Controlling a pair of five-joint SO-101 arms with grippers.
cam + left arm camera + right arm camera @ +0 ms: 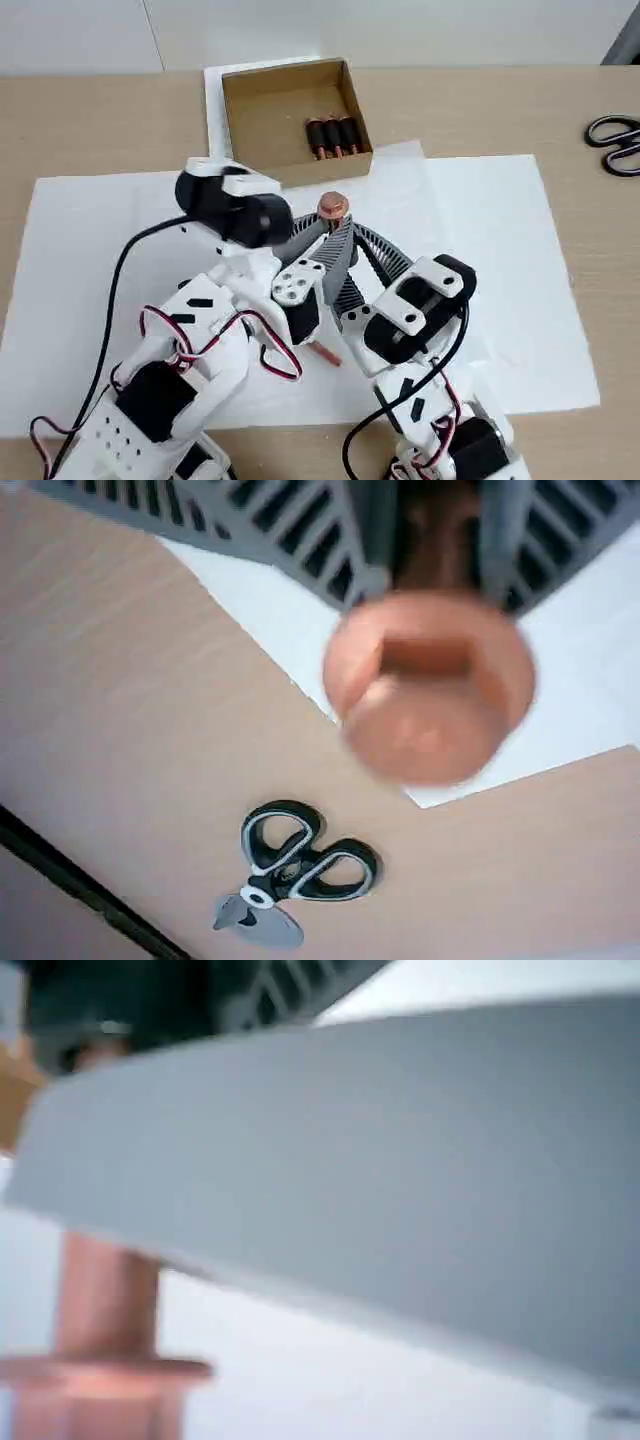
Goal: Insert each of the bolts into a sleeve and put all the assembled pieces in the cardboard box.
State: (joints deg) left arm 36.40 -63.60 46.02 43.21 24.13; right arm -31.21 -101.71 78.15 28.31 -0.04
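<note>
Fixed high up: looks down over the table (100,120) from its near side, far enough to take in the white paper (480,220), the cardboard box (265,125) at the far edge, the scissors (615,143) at far right and a copper bolt (333,207) mid-table. On the left wrist: sits right against that bolt (430,685), faces far right toward the same scissors (300,865). On the right wrist: nearer still, crowded by a grey surface (380,1160), same bolt (105,1300) alongside.

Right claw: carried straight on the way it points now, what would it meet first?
Almost at once the copper-coloured metal bolt, just ahead of the right claw. Beyond that comes the brown cardboard box, at its near wall, though height is hard to judge.
</note>
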